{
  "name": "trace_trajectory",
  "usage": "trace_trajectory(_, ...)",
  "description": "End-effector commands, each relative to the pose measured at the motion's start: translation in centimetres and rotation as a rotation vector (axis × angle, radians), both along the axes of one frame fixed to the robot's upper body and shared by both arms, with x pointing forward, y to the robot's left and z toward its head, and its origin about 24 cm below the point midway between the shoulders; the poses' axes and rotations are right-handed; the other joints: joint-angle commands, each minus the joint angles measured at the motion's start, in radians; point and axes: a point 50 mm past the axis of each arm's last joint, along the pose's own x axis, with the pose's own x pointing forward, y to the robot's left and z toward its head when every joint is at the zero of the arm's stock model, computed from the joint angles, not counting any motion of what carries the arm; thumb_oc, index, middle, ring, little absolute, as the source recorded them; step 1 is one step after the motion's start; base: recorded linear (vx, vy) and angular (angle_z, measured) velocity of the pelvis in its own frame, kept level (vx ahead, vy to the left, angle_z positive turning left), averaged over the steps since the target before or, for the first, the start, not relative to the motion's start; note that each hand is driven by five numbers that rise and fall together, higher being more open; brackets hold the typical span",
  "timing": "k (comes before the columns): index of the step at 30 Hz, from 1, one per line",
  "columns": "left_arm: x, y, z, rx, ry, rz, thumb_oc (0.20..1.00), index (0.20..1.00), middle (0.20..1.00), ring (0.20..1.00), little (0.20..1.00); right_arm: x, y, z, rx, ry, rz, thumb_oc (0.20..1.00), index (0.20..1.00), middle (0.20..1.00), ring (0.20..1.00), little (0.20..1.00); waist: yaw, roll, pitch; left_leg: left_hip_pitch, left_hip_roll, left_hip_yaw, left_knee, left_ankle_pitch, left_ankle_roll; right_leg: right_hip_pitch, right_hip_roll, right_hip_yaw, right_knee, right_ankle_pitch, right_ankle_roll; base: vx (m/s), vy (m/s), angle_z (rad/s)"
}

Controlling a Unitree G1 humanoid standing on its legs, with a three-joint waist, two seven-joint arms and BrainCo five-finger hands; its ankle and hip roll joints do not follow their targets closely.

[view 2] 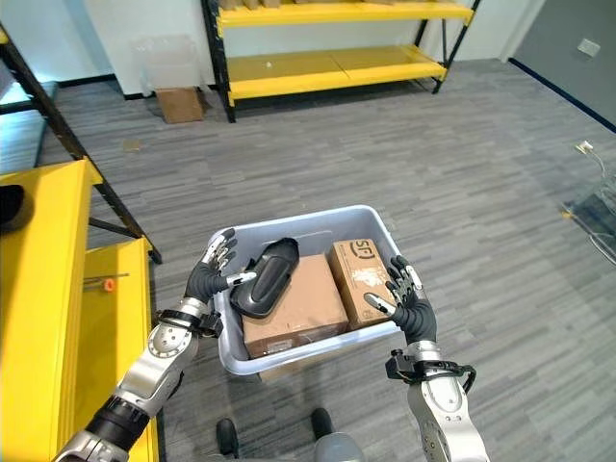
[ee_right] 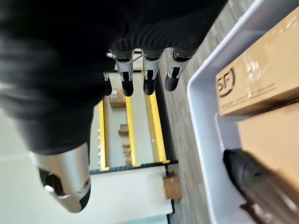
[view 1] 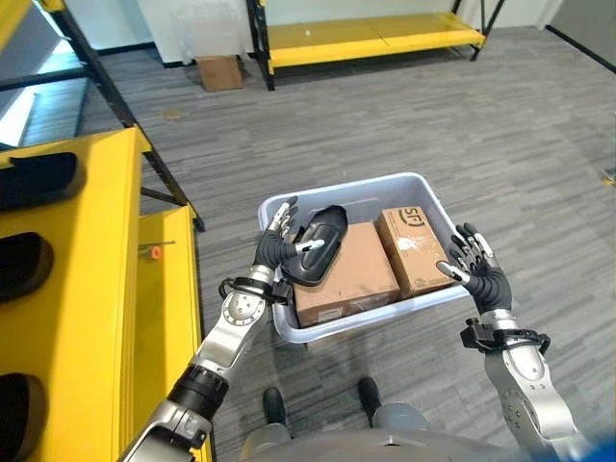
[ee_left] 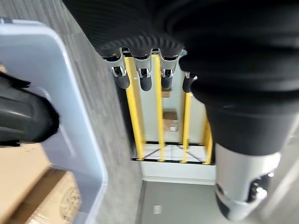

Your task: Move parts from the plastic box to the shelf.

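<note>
Both hands spread beside the grey plastic box on the floor.

The left hand has straight, splayed fingers by the box's left rim, thumb above the black part lying on a cardboard box. The right hand is spread at the right rim, holding nothing. The yellow shelf stands to the left.

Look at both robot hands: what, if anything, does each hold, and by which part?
Nothing is gripped. The left hand and right hand flank the grey plastic box, fingers straight; the black part rests on the cardboard boxes.
</note>
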Motion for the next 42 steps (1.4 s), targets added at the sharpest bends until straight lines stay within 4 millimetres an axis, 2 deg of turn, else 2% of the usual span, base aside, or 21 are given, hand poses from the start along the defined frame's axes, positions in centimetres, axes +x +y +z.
trace_trajectory(1,2.6,0.0,2.9,0.117,-0.164,0.066,1.0,1.0,1.0,1.0,1.0,1.4,-0.2,5.7,-0.024,-0.288,0.004,1.0,1.0,1.0,1.0,1.0,-0.018,0.003,0.103,0.057,0.076,0.03,0.039,-0.065,-0.039,-0.115,-0.076,-0.009,0.106,0.017,0.068,-0.09,0.009,-0.27)
trace_trajectory(9,5.5,1.0,5.1,0.182,-0.237,0.228,1.0,1.0,1.0,1.0,1.0,1.6,0.2,6.4,-0.007,-0.34,-0.006,1.0,1.0,1.0,1.0,1.0,-0.054,-0.023,0.204,-0.008,0.086,0.058,0.07,-0.055,-0.051,-0.197,-0.071,0.009,0.118,0.045,0.072,-0.06,-0.003,-0.14)
trace_trajectory(12,6.4,1.9,5.8,0.261,-0.263,0.303,1.0,1.0,1.0,1.0,1.0,1.4,0.2,6.5,-0.012,-0.352,-0.016,1.0,1.0,1.0,1.0,1.0,-0.067,-0.034,0.237,-0.015,0.086,0.068,0.068,-0.054,-0.054,-0.213,-0.07,0.014,0.118,0.052,0.075,-0.03,0.004,-0.09)
trace_trajectory(23,8.1,4.2,7.5,0.272,-0.28,0.495,1.0,1.0,1.0,1.0,1.0,1.2,0.4,6.5,0.0,-0.361,-0.007,1.0,1.0,1.0,1.0,1.0,-0.088,-0.068,0.278,-0.046,0.094,0.093,0.061,-0.041,-0.065,-0.259,-0.063,0.03,0.102,0.078,0.08,0.0,0.001,-0.06)
trace_trajectory(32,9.4,4.7,7.7,0.29,-0.209,0.523,1.0,1.0,1.0,1.0,1.0,1.0,0.8,6.8,0.005,-0.368,0.039,1.0,1.0,1.0,1.0,1.0,-0.115,-0.082,0.286,-0.073,0.098,0.106,0.061,-0.037,-0.073,-0.296,-0.054,0.043,0.098,0.088,0.082,0.0,0.001,-0.05)
trace_trajectory(42,10.3,4.6,5.9,0.29,-0.026,0.502,1.0,1.0,1.0,1.0,1.0,0.8,1.0,6.9,0.018,-0.362,0.076,1.0,1.0,1.0,1.0,1.0,-0.15,-0.096,0.286,-0.071,0.103,0.13,0.055,-0.037,-0.078,-0.324,-0.038,0.067,0.096,0.094,0.082,0.01,0.013,-0.08)
